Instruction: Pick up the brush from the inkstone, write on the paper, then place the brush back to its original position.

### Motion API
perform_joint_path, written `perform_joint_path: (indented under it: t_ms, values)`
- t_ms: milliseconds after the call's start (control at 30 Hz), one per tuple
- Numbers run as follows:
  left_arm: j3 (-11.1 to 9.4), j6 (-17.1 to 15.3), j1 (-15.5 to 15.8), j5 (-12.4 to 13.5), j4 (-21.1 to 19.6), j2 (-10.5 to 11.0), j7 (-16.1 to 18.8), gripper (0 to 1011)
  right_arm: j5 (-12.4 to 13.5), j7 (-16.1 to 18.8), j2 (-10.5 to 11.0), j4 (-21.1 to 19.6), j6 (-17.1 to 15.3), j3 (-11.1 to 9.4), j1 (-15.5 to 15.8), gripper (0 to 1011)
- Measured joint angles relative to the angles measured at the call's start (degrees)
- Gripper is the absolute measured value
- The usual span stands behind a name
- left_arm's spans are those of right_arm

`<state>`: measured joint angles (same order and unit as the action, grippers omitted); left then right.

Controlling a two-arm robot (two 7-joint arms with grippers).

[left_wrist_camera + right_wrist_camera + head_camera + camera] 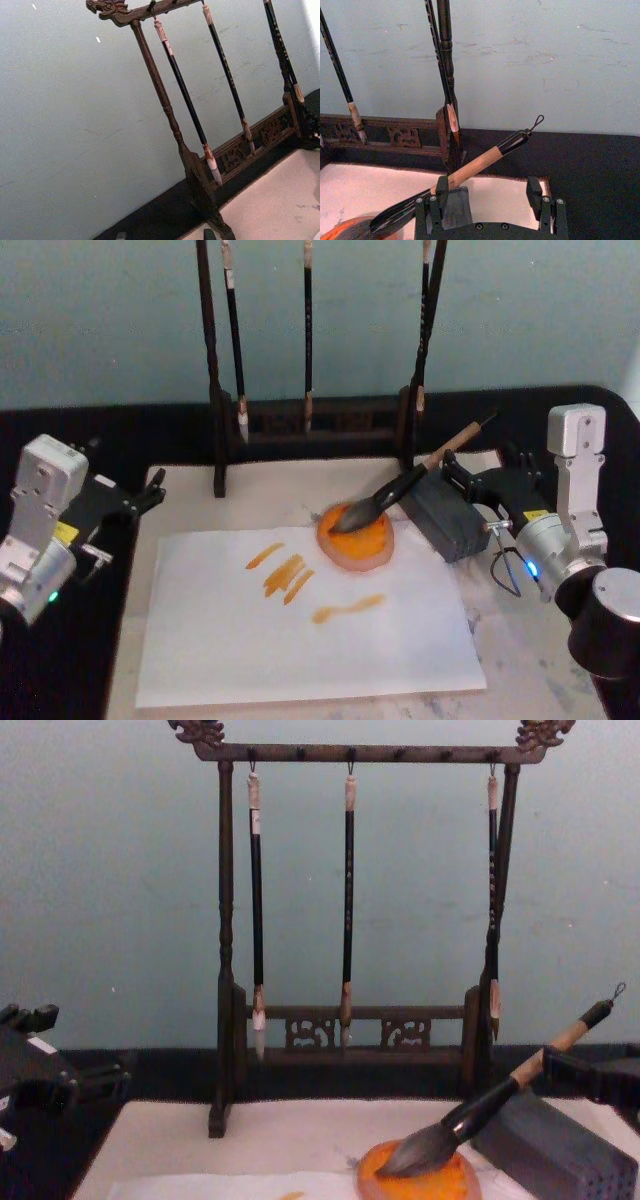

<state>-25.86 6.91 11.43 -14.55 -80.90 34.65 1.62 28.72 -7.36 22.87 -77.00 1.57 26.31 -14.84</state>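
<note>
A: How did the right gripper (458,472) stand?

B: Its fingers (536,192) were spread apart and grasped nothing. They sat just behind the grey perforated block (447,517), with the brush (400,486) handle passing just beyond their tips; whether a finger touched it cannot be told.

A: Where did the brush lie?

B: Its dark bristles rested in the inkstone (356,537), and the tan handle leaned up across the block, with the loop end highest.

A: And the left gripper (150,491)?

B: It was parked at the left edge of the mat, jaws parted, holding nothing.

A: What of the surface and room?

B: The paper (300,625), bearing orange strokes (285,575), lay on a beige felt mat (290,495) over a black table (80,430). Behind stood a dark carved brush rack (350,900) with three slim hanging brushes (348,910), against a pale blue-green wall (120,870).
</note>
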Motion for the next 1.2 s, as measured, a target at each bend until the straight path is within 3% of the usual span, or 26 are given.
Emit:
perform_joint_path:
  t_ms: [1200]
  values:
    - [0.0, 0.0, 0.0, 0.0, 0.0, 0.0, 0.0, 1002, 0.1, 0.0, 0.0, 0.0, 0.0, 0.0, 0.0, 1000]
